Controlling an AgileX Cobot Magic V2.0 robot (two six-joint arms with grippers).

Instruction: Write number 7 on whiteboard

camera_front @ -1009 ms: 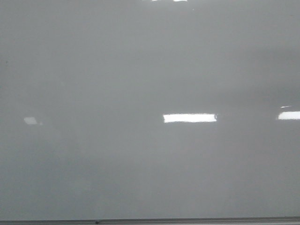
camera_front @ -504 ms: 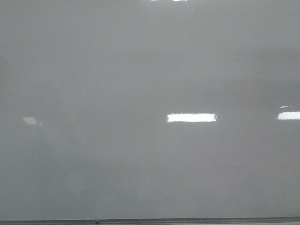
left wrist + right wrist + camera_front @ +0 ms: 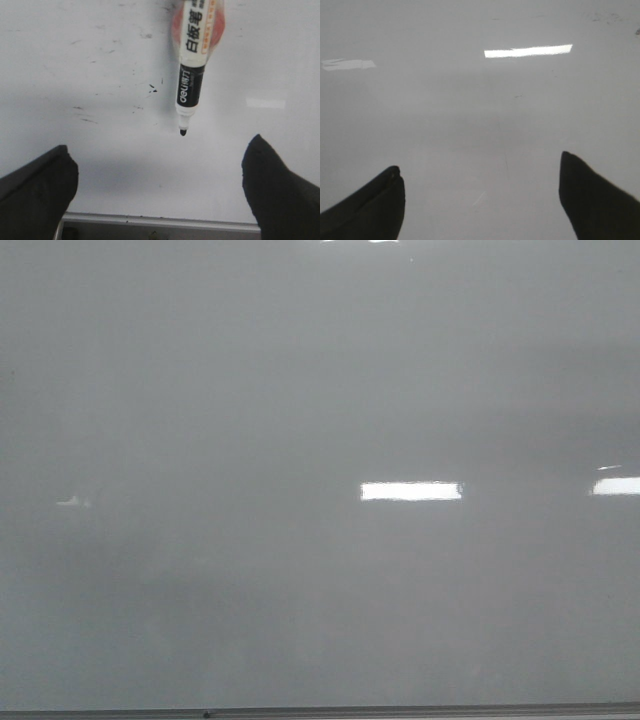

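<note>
Right now your front view shows only the whiteboard (image 3: pixel 300 390), glossy and grey-white, with its thin metal edge strip (image 3: pixel 400 710) along the bottom and bright rectangular light reflections (image 3: pixel 411 491) on the surface. You can see no marker stroke of a 7 on it in this view, and neither arm appears there.

Look at your left wrist view: the left gripper (image 3: pixel 160 175) is spread wide, its two dark fingers (image 3: pixel 35 185) far apart and holding nothing. A whiteboard marker (image 3: pixel 192 60) with a black-and-white labelled barrel lies on the board beyond the fingers, its black tip (image 3: pixel 183 132) pointing back toward the gap between them, clear of both. Small dark smudges (image 3: pixel 152 89) dot the board beside the marker.

Your right wrist view shows the right gripper (image 3: pixel 480 195) likewise spread and empty, over bare board with faint scuffs (image 3: pixel 506 165).
</note>
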